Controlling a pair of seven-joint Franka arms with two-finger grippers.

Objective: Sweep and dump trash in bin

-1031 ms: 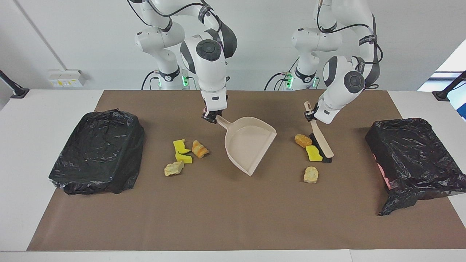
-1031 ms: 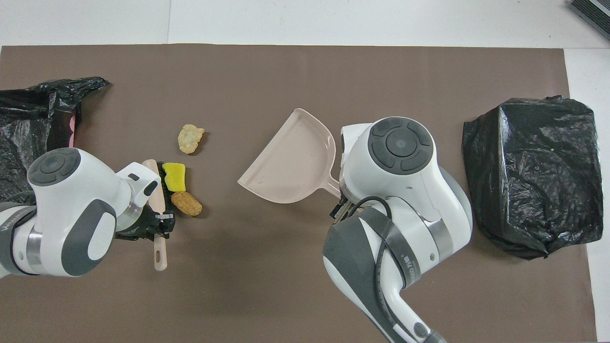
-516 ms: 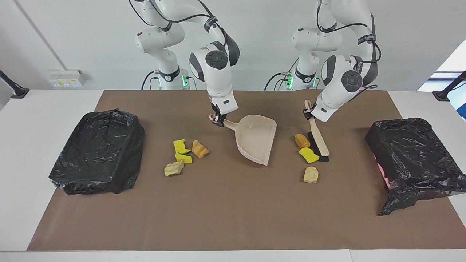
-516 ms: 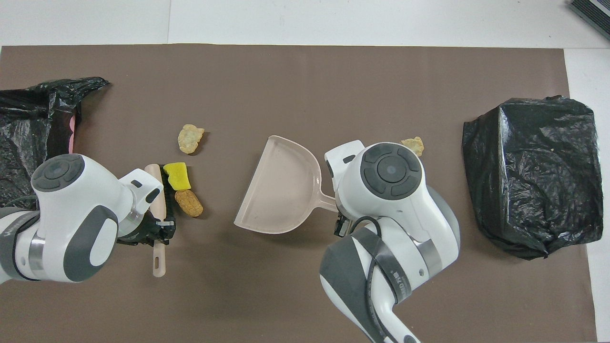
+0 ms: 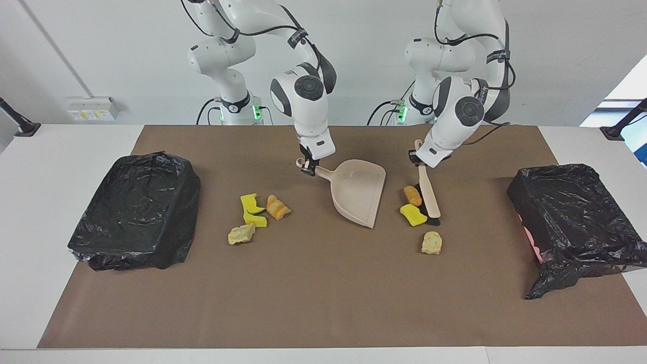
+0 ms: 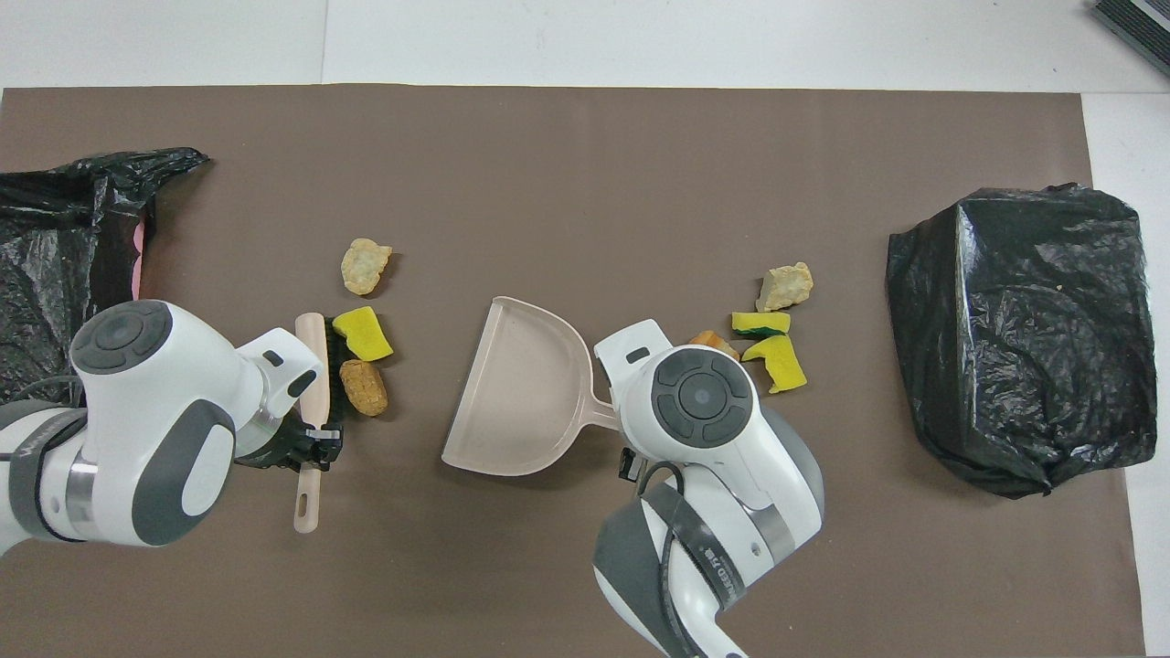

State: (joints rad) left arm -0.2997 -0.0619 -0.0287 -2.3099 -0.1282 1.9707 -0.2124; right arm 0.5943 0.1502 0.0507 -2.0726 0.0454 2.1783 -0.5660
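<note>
Beige plastic dustpan is held by its handle in the right claw, the beige black-bristled brush in the left claw. The foam-chunk trash beside the bristles could be flicked past the pan's mouth; four more chunks lie untouched toward the right arm's end of the desk.

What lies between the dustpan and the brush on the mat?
Two trash chunks: a tan-brown chunk and a yellow chunk lie against the brush, with bare mat toward the dustpan. The facing view shows it.

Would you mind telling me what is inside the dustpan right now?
Nothing: the dustpan tray shows bare in both views, and none of it is covered. All the trash chunks lie on the mat.
</note>
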